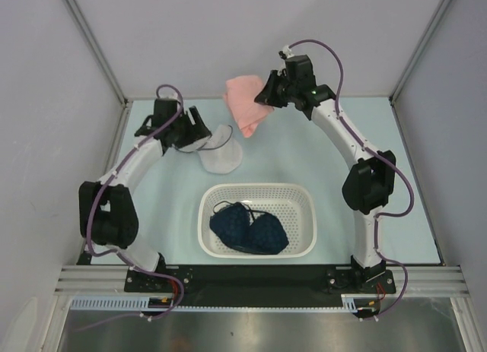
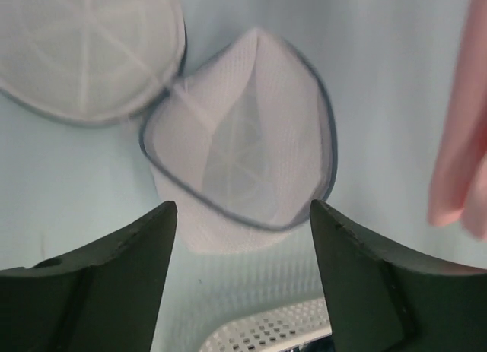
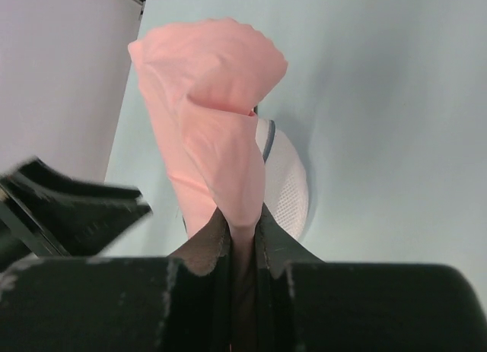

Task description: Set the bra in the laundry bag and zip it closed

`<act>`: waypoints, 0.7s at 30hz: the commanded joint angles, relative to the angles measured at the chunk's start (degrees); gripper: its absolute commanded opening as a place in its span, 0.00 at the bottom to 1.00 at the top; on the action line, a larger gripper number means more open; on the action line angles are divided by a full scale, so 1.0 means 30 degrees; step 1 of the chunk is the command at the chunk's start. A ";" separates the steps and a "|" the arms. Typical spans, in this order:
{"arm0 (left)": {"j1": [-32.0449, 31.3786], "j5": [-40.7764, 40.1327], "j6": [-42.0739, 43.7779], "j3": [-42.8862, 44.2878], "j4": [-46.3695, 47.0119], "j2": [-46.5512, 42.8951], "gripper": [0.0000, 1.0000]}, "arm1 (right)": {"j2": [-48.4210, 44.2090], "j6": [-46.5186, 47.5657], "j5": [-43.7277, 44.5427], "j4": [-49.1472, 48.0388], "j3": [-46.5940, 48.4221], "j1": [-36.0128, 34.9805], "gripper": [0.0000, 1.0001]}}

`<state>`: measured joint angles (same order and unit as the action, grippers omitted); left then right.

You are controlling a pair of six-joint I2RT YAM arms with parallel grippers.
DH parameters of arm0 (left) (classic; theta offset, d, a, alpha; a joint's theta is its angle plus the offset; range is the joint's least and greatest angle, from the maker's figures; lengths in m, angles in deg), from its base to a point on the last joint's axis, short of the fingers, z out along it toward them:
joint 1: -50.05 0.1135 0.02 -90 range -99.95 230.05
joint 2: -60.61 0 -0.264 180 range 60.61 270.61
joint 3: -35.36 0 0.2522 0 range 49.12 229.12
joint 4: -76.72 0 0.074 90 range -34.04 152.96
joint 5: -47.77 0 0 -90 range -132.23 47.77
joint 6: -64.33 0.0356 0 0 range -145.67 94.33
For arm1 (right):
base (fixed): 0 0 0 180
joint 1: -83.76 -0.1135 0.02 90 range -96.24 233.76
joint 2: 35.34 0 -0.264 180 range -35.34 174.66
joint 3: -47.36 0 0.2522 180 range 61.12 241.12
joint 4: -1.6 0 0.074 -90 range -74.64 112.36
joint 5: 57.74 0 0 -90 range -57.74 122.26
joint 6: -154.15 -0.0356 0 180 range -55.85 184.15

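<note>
My right gripper [image 1: 266, 93] [image 3: 240, 223] is shut on a pink cloth [image 1: 245, 105], which it holds up off the table at the back; the fabric fans out above its fingers in the right wrist view [image 3: 213, 101]. The laundry bag [image 1: 222, 156], a white mesh pouch with a grey zip rim, lies open on the table left of centre. In the left wrist view its mouth [image 2: 243, 139] gapes and its round flap lid [image 2: 84, 48] lies folded back beside it. My left gripper [image 1: 199, 137] [image 2: 243, 207] is open and empty, above the bag's left side.
A white perforated plastic basket [image 1: 259, 189] stands at the near centre and holds dark blue bras [image 1: 249, 229]; its rim shows in the left wrist view [image 2: 274, 333]. The left arm [image 3: 68, 207] shows beside the pink cloth. Grey walls enclose the table.
</note>
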<state>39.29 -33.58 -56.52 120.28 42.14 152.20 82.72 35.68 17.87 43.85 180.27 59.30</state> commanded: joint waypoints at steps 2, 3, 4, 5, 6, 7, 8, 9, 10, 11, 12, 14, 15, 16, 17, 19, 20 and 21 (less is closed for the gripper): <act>0.1859 0.3268 0.4884 0.7722 -0.4097 0.4841 0.68 | 0.0666 -0.0178 -0.0152 -0.0092 0.0625 -0.0105 0.00; 0.2005 0.3445 0.6256 0.8935 -0.4946 0.5991 0.67 | 0.0666 -0.0178 -0.0270 -0.0180 0.0566 -0.0134 0.00; 0.2122 0.3824 0.6792 1.0166 -0.6579 0.7018 0.64 | 0.0608 -0.0236 -0.0300 -0.0209 0.0508 -0.0135 0.00; 0.2210 0.5017 0.7116 1.1860 -0.6885 0.8768 0.62 | 0.0608 -0.0237 -0.0474 -0.0355 0.0362 -0.0135 0.00; 0.2356 0.5551 0.7410 1.2457 -0.7121 0.9453 0.61 | 0.0579 -0.0237 -0.0563 -0.0443 0.0302 -0.0135 0.00; 0.2416 0.5817 0.7413 1.3043 -0.7645 1.0098 0.56 | 0.0549 -0.0324 -0.0651 -0.0531 0.0273 -0.0164 0.00; 0.2445 0.5878 0.7384 1.4006 -0.7940 1.0800 0.55 | 0.0549 -0.0354 -0.0855 -0.0503 0.0302 -0.0164 0.00; 0.2446 0.5849 0.7267 1.4190 -0.8001 1.1590 0.55 | 0.0520 -0.0325 -0.0915 -0.0474 0.0302 -0.0164 0.00; 0.2417 0.5501 0.7121 1.4308 -0.7973 1.2004 0.57 | 0.0491 -0.0296 -0.0944 -0.0502 0.0273 -0.0193 0.00; 0.2445 0.5149 0.6917 1.4715 -0.8118 1.2299 0.60 | 0.0403 -0.0238 -0.1003 -0.0503 0.0244 -0.0222 0.00; 0.2388 0.4943 0.6683 1.4777 -0.8090 1.2592 0.63 | 0.0344 -0.0179 -0.0974 -0.0474 0.0098 -0.0281 0.00; 0.2125 0.3980 0.6738 1.4923 -0.7914 1.2828 0.68 | 0.0140 -0.0062 -0.0945 -0.0677 -0.0136 -0.0281 0.00; 0.2007 0.3220 0.6826 1.4953 -0.7856 1.3032 0.69 | 0.0110 -0.0090 -0.0974 -0.0794 -0.0486 -0.0281 0.00; 0.1890 0.2777 0.6914 1.4953 -0.7884 1.3150 0.69 | 0.0022 -0.0149 -0.1003 -0.0941 -0.0605 -0.0281 0.00; 0.1744 0.2338 0.7118 1.4924 -0.7972 1.3267 0.69 | 0.0022 -0.0236 -0.1177 -0.1145 -0.0693 -0.0281 0.00; 0.1188 0.0356 0.7324 1.4546 -0.7828 1.3326 0.69 | 0.0080 -0.0383 -0.1383 -0.1322 -0.0869 -0.0252 0.00; 0.1012 -0.0239 0.7325 1.4427 -0.7826 1.3327 0.69 | 0.0080 -0.0529 -0.1558 -0.1468 -0.0899 -0.0281 0.00; 0.0749 -0.0709 0.7325 1.4310 -0.7681 1.3385 0.69 | 0.0109 -0.0588 -0.1676 -0.1556 -0.0928 -0.0281 0.00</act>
<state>44.71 -27.09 -36.94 161.28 18.49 193.64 85.01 35.17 15.09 43.00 177.56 58.73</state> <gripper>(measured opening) 0.687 0.119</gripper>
